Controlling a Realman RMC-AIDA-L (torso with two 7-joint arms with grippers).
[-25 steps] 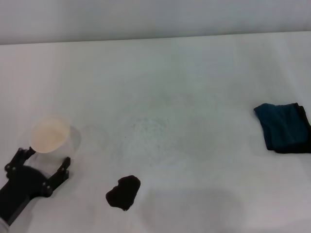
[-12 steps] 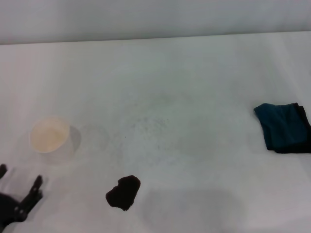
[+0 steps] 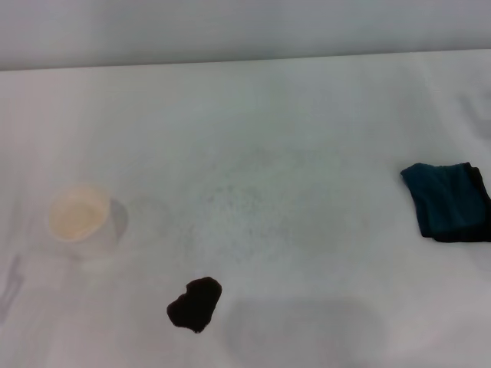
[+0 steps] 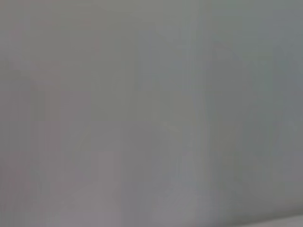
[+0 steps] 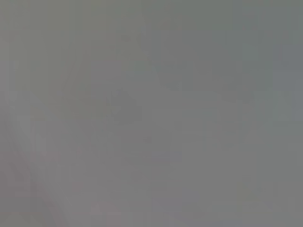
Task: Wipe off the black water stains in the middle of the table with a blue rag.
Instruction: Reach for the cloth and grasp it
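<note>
The head view shows a broad white tabletop [image 3: 253,138] with faint grey speckles near its middle; neither arm appears in this view, and neither pincer is visible in any view, so the state of the left pincer and the right pincer cannot be told; both wrist views show only a plain grey field with nothing identifiable

At the left side stands a pale cream cup [image 3: 79,217], upright, its open mouth facing up; a soft shadow lies on the tabletop just beside it

Right of the cup and nearer the front edge lies the black water stains [image 3: 195,303]; this is one small flat blotch with lobed edges, apart from the cup and well left of the cloth

At the far right, close to the side edge of the view, lies the blue rag [image 3: 446,201]; it is dark teal with black edging, crumpled flat on the tabletop, well apart from the blotch
</note>
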